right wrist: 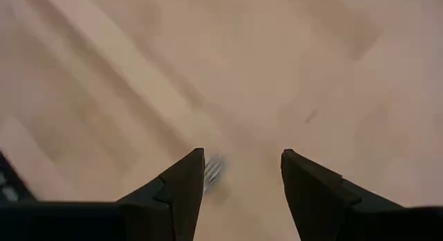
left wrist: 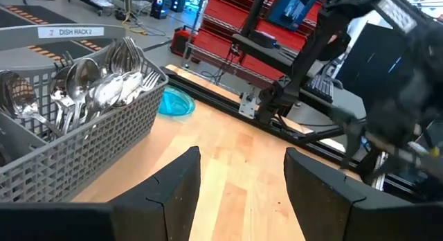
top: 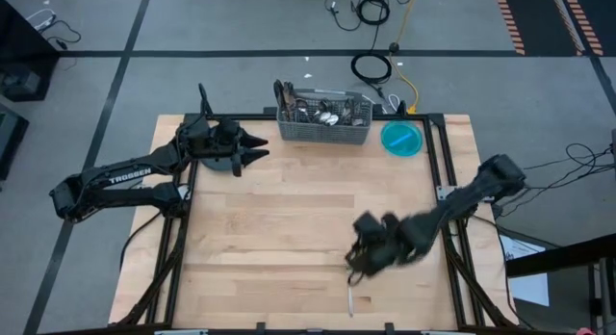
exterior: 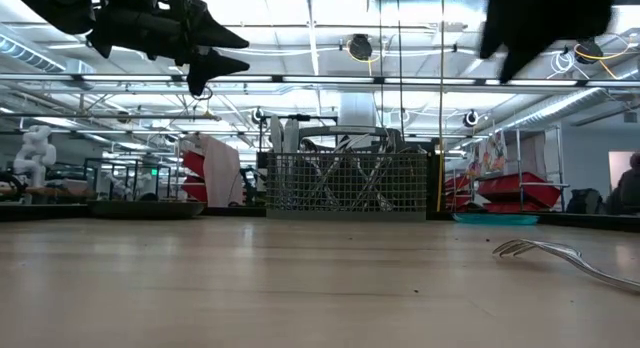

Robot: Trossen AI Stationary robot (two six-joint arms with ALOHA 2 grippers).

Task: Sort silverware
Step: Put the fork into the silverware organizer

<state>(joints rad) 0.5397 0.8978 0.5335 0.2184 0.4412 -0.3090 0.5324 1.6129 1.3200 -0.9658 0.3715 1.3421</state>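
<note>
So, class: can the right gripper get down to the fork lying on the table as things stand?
Probably yes. The right gripper hangs open just above the fork, which lies alone on bare wood, with nothing between them.

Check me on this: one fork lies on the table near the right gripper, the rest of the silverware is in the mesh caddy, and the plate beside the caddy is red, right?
Not quite. The plate beside the caddy is blue, as the high view shows. The rest holds: a fork lies on the table near the right gripper, and the other silverware stands in the caddy.
</note>
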